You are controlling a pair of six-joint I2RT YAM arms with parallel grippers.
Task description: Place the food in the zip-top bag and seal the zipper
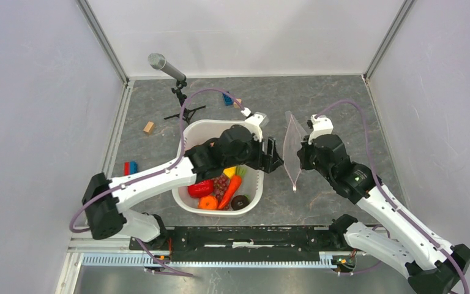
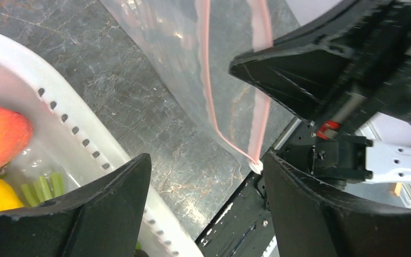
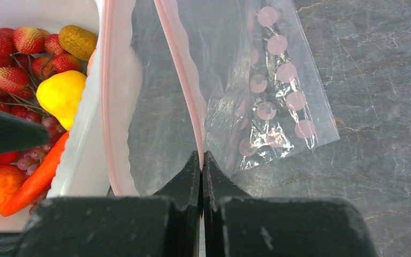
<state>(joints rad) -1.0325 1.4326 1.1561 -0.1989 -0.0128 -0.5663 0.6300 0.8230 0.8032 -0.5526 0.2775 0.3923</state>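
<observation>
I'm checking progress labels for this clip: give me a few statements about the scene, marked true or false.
1. The right gripper has its jaws shut on the zipper of the zip-top bag. True.
2. The left gripper has its jaws shut. False: they are open, holding nothing.
3. The food is in the zip-top bag. False: it lies in the white basin.
4. The zip-top bag is held up on edge beside the white basin. True.
</observation>
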